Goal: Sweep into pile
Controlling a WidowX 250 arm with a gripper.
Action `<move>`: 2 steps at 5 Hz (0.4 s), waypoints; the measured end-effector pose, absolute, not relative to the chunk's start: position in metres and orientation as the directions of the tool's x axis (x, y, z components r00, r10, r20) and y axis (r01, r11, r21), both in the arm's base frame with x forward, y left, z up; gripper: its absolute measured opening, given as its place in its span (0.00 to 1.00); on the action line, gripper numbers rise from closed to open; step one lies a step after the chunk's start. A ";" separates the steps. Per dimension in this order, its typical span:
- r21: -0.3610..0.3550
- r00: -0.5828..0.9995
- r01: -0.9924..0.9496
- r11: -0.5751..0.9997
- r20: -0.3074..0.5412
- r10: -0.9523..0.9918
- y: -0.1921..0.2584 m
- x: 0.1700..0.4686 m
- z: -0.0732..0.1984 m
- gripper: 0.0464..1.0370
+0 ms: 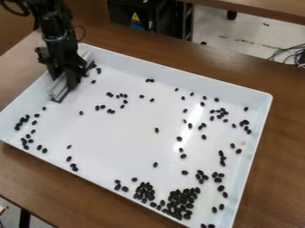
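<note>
Left: loose black beans (31, 141) beside tray wall; bar could ride over them if angled badly. Upper left: arm (55, 42), jaws clamped around grey bar (58, 91) inside white tray (179, 76) on brown surface (179, 53); off-centre load may twist bar. Behind: dark case (122, 11). Lower right: dense heap (180, 202), liable to scatter if struck. Far right: rim limits strokes.

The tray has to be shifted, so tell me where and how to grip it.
I'd pinch the white tray by the rim of its far wall, near the middle, coming down from above. That wall stands up, offering an edge to straddle, and few black beans lie beside it, unlike at the crowded near side.
</note>
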State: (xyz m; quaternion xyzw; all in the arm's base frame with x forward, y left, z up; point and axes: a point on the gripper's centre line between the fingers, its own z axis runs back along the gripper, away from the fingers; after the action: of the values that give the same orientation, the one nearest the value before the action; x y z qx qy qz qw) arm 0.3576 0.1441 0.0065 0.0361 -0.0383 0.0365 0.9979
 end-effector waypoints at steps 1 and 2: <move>-0.004 0.998 -0.002 1.000 0.063 0.002 0.114 0.353 0.001 0.32; -0.056 0.998 0.055 0.997 0.045 -0.053 0.078 0.349 0.001 0.32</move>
State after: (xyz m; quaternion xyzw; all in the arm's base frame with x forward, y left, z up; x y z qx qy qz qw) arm 0.3486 0.0776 0.0014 -0.0284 -0.0217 -0.0269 0.9990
